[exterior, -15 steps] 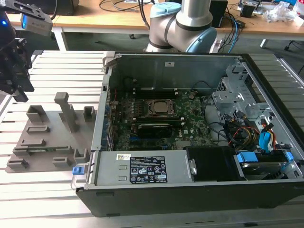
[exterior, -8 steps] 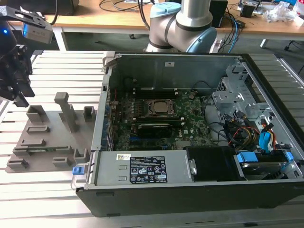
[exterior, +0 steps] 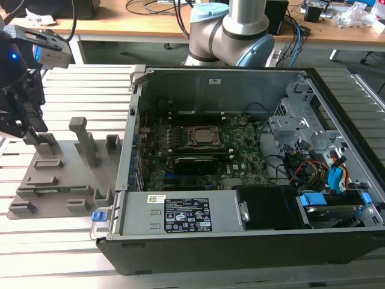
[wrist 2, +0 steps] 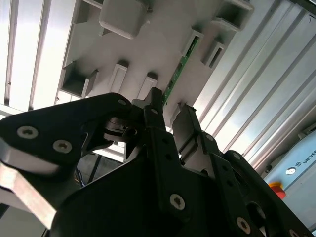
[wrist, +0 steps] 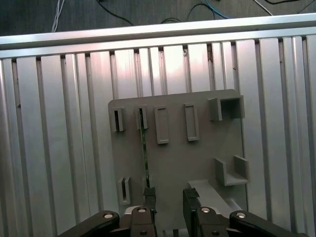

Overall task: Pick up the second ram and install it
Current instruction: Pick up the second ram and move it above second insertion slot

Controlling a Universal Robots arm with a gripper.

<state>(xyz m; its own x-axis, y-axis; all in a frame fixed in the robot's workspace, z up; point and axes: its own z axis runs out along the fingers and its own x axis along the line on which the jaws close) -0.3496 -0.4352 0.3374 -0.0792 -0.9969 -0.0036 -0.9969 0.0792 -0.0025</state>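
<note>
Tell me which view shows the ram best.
The first wrist view: the ram stands on edge in the grey holder, nearly its full length in sight, ahead of the open pincer. The second wrist view shows a short green stretch of it beyond the pincer. In the exterior view it is only a thin greenish strip.

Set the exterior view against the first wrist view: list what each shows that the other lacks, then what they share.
The exterior view adds the open computer case, its motherboard, and the robot arm's base behind the case. The first wrist view adds a clearer sight of the second ram, a thin green stick standing on edge in the grey holder plate, its end close beside one fingertip of the hand. Shared: the second ram, the holder plate, the slatted metal table under it, and the open hand at the plate.
</note>
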